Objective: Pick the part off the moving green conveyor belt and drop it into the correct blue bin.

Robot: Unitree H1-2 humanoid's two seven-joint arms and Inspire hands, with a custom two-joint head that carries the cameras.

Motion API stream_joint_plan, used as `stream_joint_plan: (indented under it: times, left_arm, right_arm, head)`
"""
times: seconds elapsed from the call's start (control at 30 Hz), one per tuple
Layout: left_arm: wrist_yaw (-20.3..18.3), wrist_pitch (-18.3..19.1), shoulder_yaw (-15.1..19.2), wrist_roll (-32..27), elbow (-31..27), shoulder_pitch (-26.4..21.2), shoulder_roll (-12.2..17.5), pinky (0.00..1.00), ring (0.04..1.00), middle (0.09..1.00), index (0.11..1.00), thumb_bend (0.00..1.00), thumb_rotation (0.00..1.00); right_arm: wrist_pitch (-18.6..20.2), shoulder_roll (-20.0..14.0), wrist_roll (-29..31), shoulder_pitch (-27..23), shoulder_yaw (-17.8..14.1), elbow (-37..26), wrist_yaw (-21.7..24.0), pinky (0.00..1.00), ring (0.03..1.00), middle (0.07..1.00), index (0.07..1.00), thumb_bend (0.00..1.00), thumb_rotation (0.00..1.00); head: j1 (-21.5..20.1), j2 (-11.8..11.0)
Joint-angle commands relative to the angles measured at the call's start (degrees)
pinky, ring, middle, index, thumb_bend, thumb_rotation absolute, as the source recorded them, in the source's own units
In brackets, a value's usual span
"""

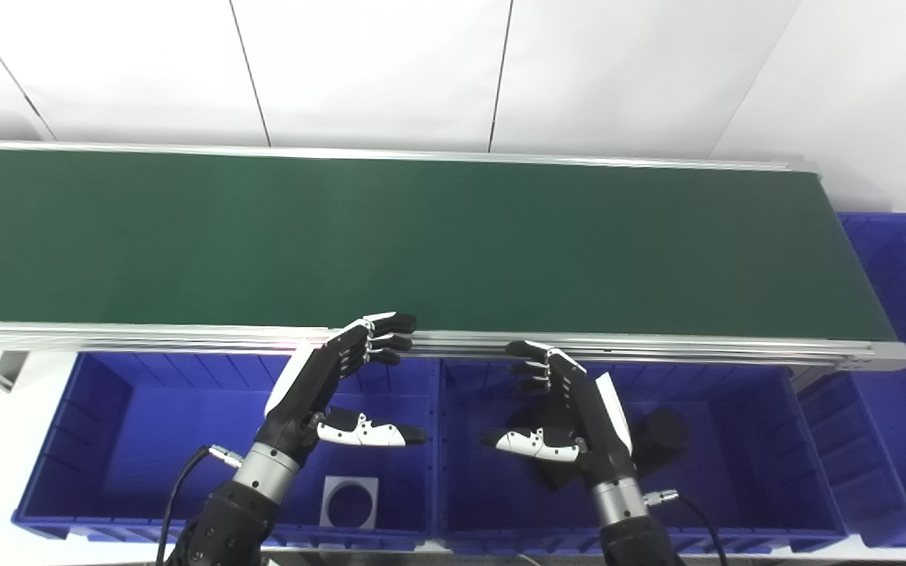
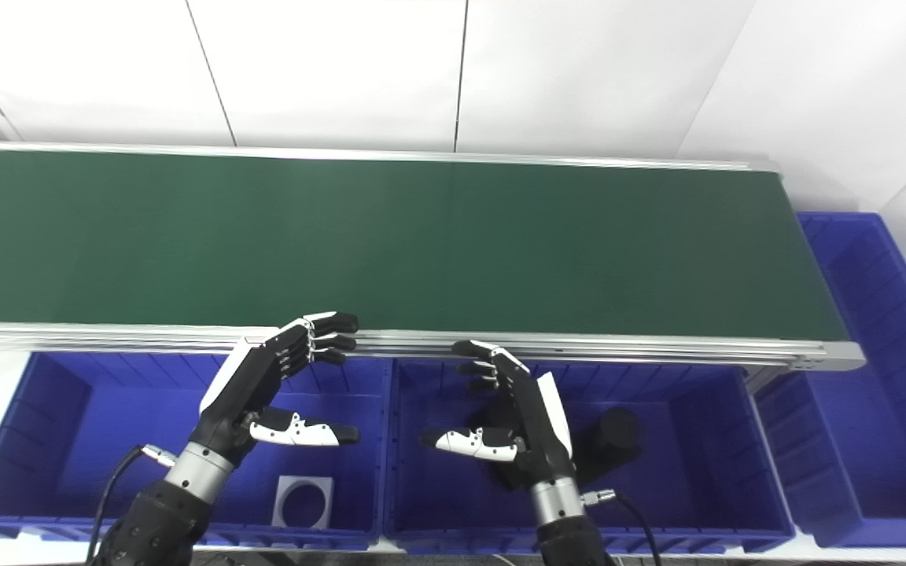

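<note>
Hands: left hand point(image 1: 325, 393) and right hand point(image 1: 571, 409) hovering open, empty, over blue bins point(image 1: 91, 440) | green conveyor belt point(image 1: 390, 236) running left-right, bare | grey square part point(image 1: 350, 502) lying flat in left bin | black cylinder point(image 1: 661, 436) lying in middle bin

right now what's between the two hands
Only the shared wall between the two near blue bins; left hand and right hand both hover open and empty, in both eye views.

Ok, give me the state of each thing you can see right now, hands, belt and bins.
Left hand: open, holding nothing, above the left bin.
Right hand: open, holding nothing, above the middle bin.
Green conveyor belt: no part on it.
Left blue plastic bin: holds a grey square plate with a round hole.
Middle blue bin: holds a black cylindrical part.
Right blue bin: no part visible.
</note>
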Motion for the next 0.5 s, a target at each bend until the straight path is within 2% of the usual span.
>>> stream_joint_plan:
  times: [0.0,0.3,0.47]
  left_arm:
    - [0.39,-1.37,-0.17,0.18,-0.54,-1.05,0.0,0.68,0.738,0.787,0.764,0.82,0.0]
    - [1.23,-4.2,-0.35,1.73,2.04,-1.54,-0.13,0.67,0.737,0.782,0.759,0.82,0.0]
    - [1.33,-4.33,-0.46,2.24,2.0,-1.3,-0.22,0.68,0.744,0.781,0.755,0.81,0.0]
  right_arm:
    - [-4.62,0.4,1.11,-0.93,0.8,-1.5,0.74,0.63,0.712,0.791,0.723,0.78,0.0]
    - [-3.14,0.47,3.33,-2.24,3.57,-3.79,4.63,0.64,0.745,0.827,0.748,0.82,0.06]
    - [-3.06,0.81,4.39,-2.84,4.26,-3.3,5.92,0.65,0.763,0.846,0.759,0.83,0.1]
  head:
    - [0.02,0.01]
    - [0.32,-0.46]
    - [0.46,-0.62]
